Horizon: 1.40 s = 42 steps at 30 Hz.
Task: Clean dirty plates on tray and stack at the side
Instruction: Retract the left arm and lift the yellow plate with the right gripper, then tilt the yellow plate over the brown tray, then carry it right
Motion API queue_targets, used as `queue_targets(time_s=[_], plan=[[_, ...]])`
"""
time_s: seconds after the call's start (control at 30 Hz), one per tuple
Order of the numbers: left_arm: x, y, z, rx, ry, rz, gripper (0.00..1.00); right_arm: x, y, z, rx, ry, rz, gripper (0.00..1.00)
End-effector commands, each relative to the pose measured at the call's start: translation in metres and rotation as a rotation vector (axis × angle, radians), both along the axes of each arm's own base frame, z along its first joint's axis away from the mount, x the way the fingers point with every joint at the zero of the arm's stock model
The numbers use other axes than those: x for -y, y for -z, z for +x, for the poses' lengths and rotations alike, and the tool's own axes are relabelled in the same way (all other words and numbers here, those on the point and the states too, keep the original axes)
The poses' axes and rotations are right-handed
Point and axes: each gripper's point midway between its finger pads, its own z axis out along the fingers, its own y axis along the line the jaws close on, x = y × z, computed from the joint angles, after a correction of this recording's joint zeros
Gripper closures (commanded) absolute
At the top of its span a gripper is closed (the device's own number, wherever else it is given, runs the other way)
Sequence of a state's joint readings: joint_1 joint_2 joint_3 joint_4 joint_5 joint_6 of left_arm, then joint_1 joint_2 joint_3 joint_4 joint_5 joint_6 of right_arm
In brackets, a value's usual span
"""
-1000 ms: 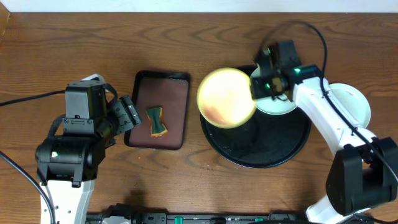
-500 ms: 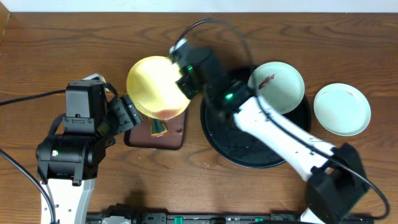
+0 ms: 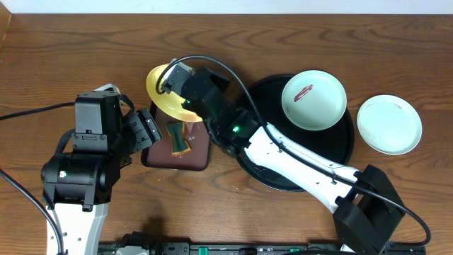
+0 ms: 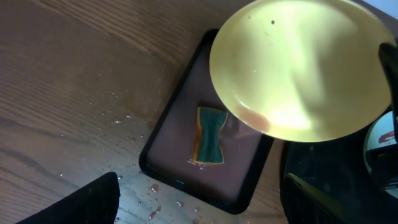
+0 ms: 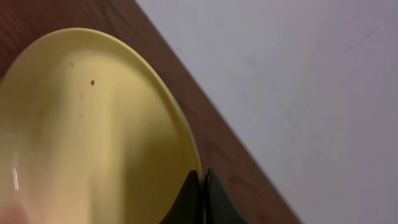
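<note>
My right gripper (image 3: 185, 85) (image 5: 202, 180) is shut on the rim of the pale yellow plate (image 3: 161, 91) (image 4: 298, 68) (image 5: 87, 137) and holds it tilted above the small brown tray (image 3: 200, 152). A mint plate with a red smear (image 3: 313, 99) lies on the black tray (image 3: 311, 173). A second mint plate (image 3: 389, 124) lies on the table to the right of the black tray. My left gripper (image 3: 145, 131) (image 4: 199, 205) is open and empty, left of the brown tray.
A green and yellow sponge (image 3: 177, 137) (image 4: 209, 135) lies in the rectangular brown tray (image 4: 180, 162). Water drops dot the wood near that tray's front edge. The black tray's edge shows in the left wrist view (image 4: 311, 168).
My right arm has carried the yellow plate from the black tray leftward, over the brown tray, and tilted it steeply. The left arm has not moved.
</note>
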<state>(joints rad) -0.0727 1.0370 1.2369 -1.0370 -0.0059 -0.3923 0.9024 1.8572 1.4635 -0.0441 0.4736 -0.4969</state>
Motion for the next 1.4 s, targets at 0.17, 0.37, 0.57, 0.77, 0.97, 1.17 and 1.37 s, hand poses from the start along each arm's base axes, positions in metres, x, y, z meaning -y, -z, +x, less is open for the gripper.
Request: queue_targets(time_s=[0.17,0.37,0.57,0.77,0.97,1.17,1.37], plan=[[-0.002,-0.004,0.001,0.009,-0.009,0.003,0.17,0.004,-0.03,-0.002,0.123,0.05,-0.073,0.99],[-0.002,-0.004,0.001,0.009,-0.009,0.003,0.17,0.003,-0.03,-0.003,0.125,0.046,-0.071,0.99],[-0.002,-0.004,0.001,0.009,-0.009,0.003,0.16,0.001,-0.031,-0.005,0.132,0.037,-0.083,0.99],[-0.002,-0.004,0.001,0.009,-0.009,0.003,0.16,0.004,-0.039,-0.003,0.169,0.058,-0.094,0.99],[-0.002,-0.004,0.001,0.009,-0.009,0.003,0.16,0.004,-0.045,-0.009,0.191,0.075,-0.11,0.99],[-0.002,-0.004,0.001,0.009,-0.009,0.003,0.16,-0.001,-0.046,-0.014,0.193,0.061,-0.114,0.99],[-0.002,-0.004,0.001,0.009,-0.009,0.003,0.16,-0.004,-0.031,-0.018,0.142,0.008,-0.147,0.99]])
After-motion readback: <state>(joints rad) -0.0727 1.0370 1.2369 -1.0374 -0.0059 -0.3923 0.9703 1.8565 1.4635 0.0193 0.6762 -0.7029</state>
